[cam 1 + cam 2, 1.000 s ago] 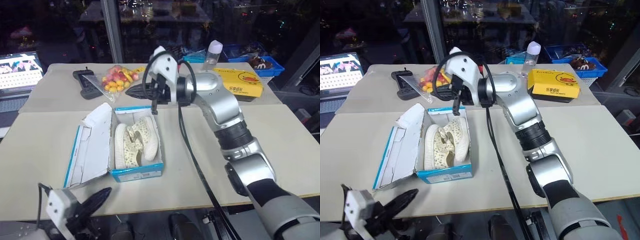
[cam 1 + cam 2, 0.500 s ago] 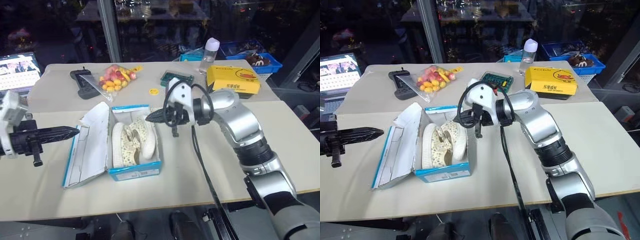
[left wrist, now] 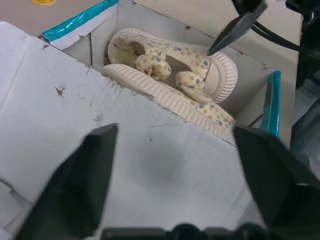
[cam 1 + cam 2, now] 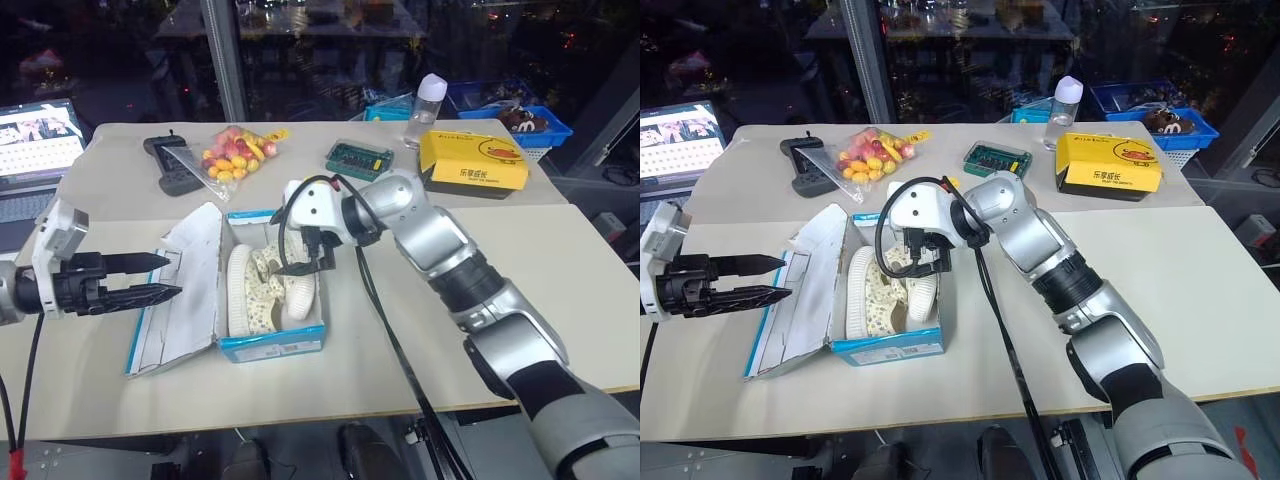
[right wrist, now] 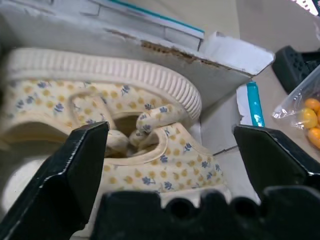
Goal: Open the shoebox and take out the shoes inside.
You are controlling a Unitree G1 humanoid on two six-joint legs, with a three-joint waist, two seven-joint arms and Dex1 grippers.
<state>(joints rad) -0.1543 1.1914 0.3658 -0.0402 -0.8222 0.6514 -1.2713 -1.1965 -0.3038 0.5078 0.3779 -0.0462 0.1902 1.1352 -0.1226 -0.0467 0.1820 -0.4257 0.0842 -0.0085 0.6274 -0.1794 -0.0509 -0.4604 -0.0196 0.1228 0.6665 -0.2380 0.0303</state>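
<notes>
Both jaws stand open and grip nothing. The right gripper (image 4: 290,262) reaches down into the shoebox (image 4: 272,342), one finger over the shoes (image 4: 265,290), the other toward the box's far end; contact cannot be told. The left gripper (image 4: 150,278) hovers level, just beside the box's folded-back lid (image 4: 185,290), pointing at it. The shoes lie side by side inside the box. The box stands open on the tabletop (image 4: 450,350).
</notes>
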